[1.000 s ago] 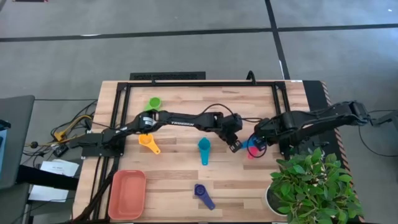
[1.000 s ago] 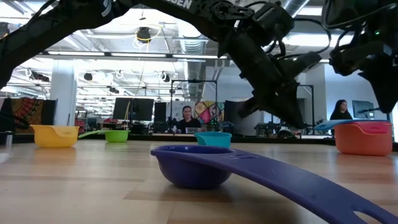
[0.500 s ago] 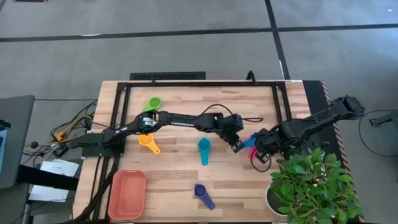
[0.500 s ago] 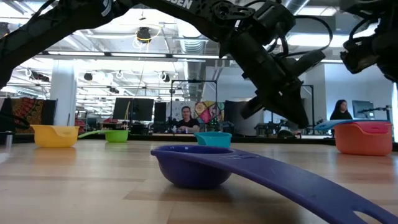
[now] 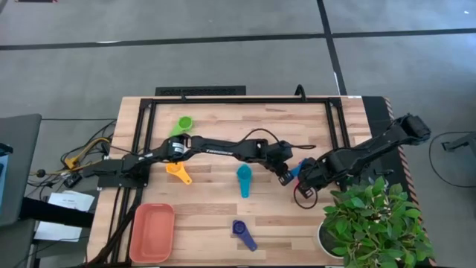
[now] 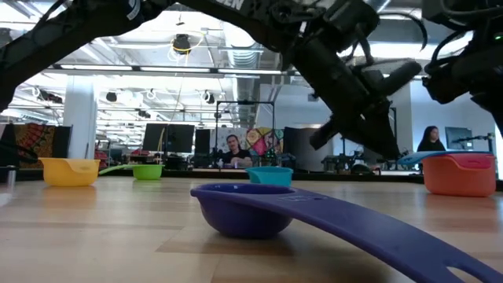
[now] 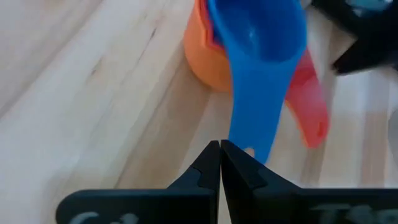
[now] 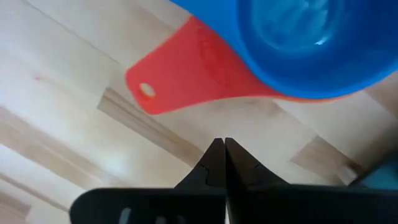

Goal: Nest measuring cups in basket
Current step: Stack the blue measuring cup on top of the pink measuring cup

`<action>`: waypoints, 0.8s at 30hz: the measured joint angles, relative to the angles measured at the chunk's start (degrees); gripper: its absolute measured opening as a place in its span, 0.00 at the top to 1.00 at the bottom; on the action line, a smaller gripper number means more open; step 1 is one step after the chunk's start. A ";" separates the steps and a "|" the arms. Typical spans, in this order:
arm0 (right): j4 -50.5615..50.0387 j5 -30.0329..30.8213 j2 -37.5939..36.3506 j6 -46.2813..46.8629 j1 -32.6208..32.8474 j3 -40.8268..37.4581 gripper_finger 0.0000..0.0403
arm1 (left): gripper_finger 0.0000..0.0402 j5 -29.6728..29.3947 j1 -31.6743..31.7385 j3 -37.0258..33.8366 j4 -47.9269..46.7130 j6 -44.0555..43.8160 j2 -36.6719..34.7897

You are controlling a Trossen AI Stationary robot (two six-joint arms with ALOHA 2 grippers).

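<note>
A blue measuring cup (image 7: 261,37) sits nested in a coral cup (image 7: 202,59) right of the table's middle, with both handles sticking out. My left gripper (image 7: 220,146) is shut, its tips beside the free end of the blue handle (image 7: 252,146). My right gripper (image 8: 219,144) is shut and points down over bare wood next to the coral handle (image 8: 186,74). Teal (image 5: 243,179), yellow-orange (image 5: 177,172), green (image 5: 184,123) and purple (image 5: 242,234) cups lie on their own on the table. The basket (image 5: 152,232) stands at the near left corner. My left gripper's shut tips come slanting down from the table's left, right beside the free end of the blue cup's handle (image 7: 249,155). I cannot tell whether they touch it. The blue cup rests in the coral cup on the table.
A potted plant (image 5: 372,223) fills the near right corner, close to my right arm. A black frame rail (image 5: 238,99) runs along the far edge and down both sides. In the low view, the purple cup (image 6: 244,212) lies nearest the camera.
My right gripper has drawn back from over the nested cups toward the table's near edge and come down a little, staying shut. The blue and coral cups have stayed where they were.
</note>
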 joint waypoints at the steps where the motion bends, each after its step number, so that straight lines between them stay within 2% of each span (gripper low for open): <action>1: 0.43 0.02 0.20 0.04 0.00 0.00 0.98 | 1.00 1.31 -0.03 -0.15 -0.90 -0.40 0.21; 6: 0.66 0.09 0.25 -0.21 -0.01 0.00 0.97 | 1.00 4.87 -0.32 -0.09 -0.87 -1.52 1.47; 24: 2.41 2.50 0.25 -5.00 -0.13 0.00 0.98 | 1.00 5.48 -0.22 -0.07 2.40 -0.26 1.47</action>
